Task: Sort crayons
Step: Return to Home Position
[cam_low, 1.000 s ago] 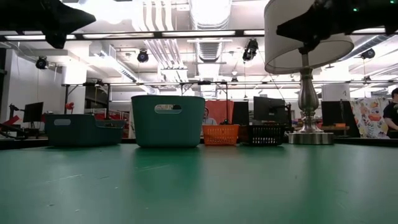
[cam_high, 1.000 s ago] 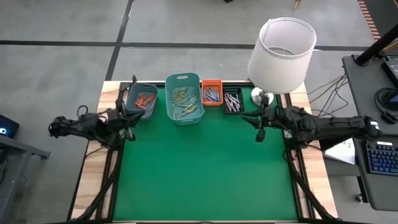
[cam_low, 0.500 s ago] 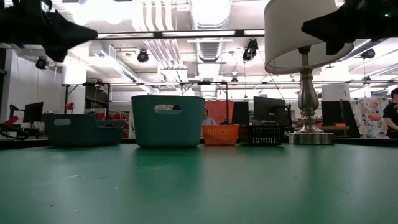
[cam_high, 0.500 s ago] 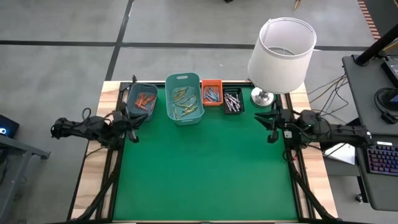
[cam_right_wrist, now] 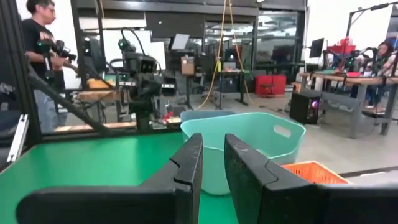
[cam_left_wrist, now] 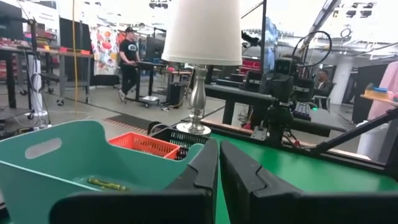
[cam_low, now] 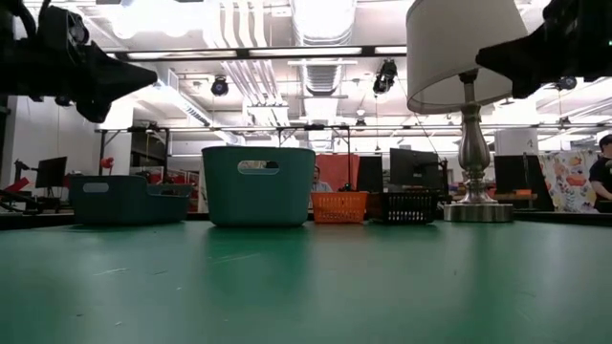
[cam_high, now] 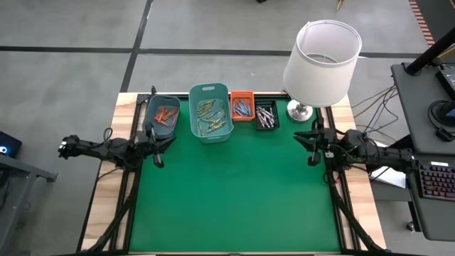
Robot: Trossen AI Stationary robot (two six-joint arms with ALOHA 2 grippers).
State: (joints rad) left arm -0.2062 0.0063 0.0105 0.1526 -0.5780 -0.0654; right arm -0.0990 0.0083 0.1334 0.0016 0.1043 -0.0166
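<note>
Along the far edge of the desk [cam_high: 234,192] the crayons [cam_high: 208,117] lie in bins; left hand [cam_high: 158,151] closed empty, right hand [cam_high: 311,148] narrow, both at the side edges.

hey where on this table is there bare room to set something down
The green mat is bare from the row of bins to its near edge, between the left gripper and right gripper. It is crowded along the far edge: dark teal bin, big teal bin, orange bin, black bin, lamp.
</note>
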